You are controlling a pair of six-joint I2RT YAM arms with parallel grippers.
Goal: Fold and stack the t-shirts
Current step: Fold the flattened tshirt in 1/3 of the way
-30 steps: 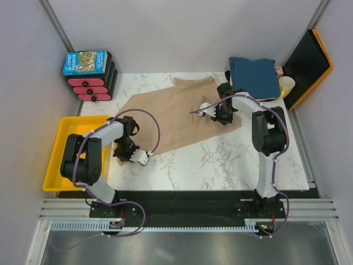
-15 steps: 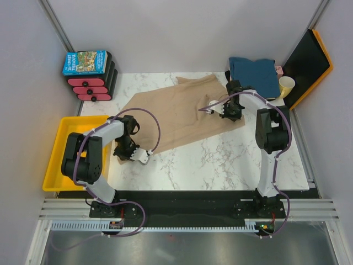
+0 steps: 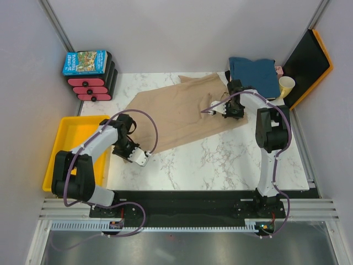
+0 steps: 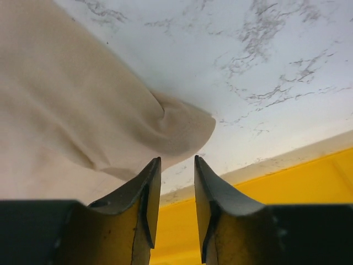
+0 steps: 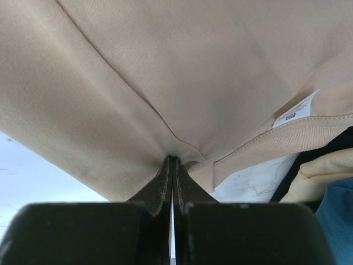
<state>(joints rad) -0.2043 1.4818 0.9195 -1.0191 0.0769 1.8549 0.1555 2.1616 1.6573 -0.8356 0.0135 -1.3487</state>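
Tan t-shirt [image 3: 176,113]: spread open and rumpled on the table [image 3: 220,160], running slantwise from near the left edge up to the far right corner; one end touching the folded stack there.
Tan t-shirt, near end: rounded corner [image 4: 182,130] lying flat on the marble [image 4: 248,55], just ahead of the left fingertips, not touched.
Teal t-shirt [image 3: 253,74]: folded, at the far right corner of the table; seen as a blue patch [image 5: 336,221] at the lower right of the right wrist view.
Cream cloth [image 5: 325,168]: folded edge showing between teal t-shirt and tan hem; too little visible to say more.
White label [image 5: 295,110]: on the tan cloth just above a stitched hem, right of the pinch point.
Left tool [image 4: 176,160] [image 3: 138,156]: released; jaws parted by a narrow gap, nothing between them; low over the table beside its left edge.
Right tool [image 5: 172,160] [image 3: 223,109]: clenched on a fold of the tan t-shirt, creases fanning out from the tips; near the far right corner.
Yellow tray [image 3: 77,130] [image 4: 276,182]: on the table's left side, beside the left arm.
Blue box [image 3: 84,62]: on a black and red stack beyond the far left corner.
Pale yellow cup [image 3: 285,85]: just right of the teal t-shirt.
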